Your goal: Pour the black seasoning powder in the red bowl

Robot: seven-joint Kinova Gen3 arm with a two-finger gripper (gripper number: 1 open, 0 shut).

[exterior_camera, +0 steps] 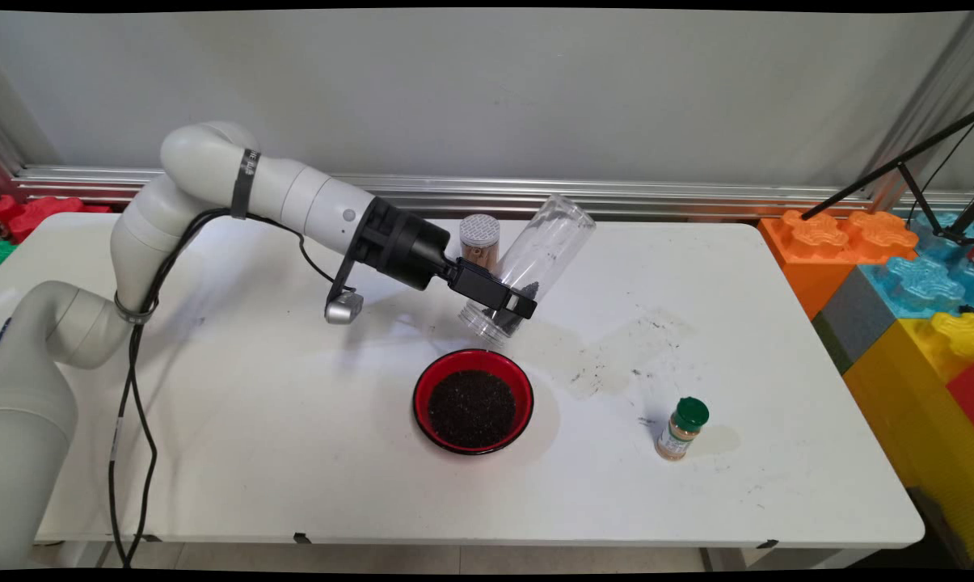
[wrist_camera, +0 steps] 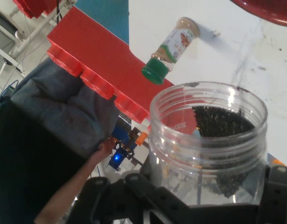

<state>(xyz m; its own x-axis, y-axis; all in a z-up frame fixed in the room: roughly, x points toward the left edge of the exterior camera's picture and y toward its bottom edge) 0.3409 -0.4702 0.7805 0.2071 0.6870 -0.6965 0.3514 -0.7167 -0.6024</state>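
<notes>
Above, the gripper [exterior_camera: 509, 305] pinches a clear jar [exterior_camera: 535, 263] near its open mouth, tilted mouth-down over the table [exterior_camera: 737, 267]; dark granules remain inside; below lies a red bowl [exterior_camera: 473, 401] of granules; a green-capped spice bottle [exterior_camera: 682, 428] stands apart.

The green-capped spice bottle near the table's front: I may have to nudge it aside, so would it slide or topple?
The spice bottle stands upright, tall on a narrow base, so a high push would probably tip it. Its round body would then likely roll on the bare table. It looks small and probably light, so a low push may slide it.
</notes>
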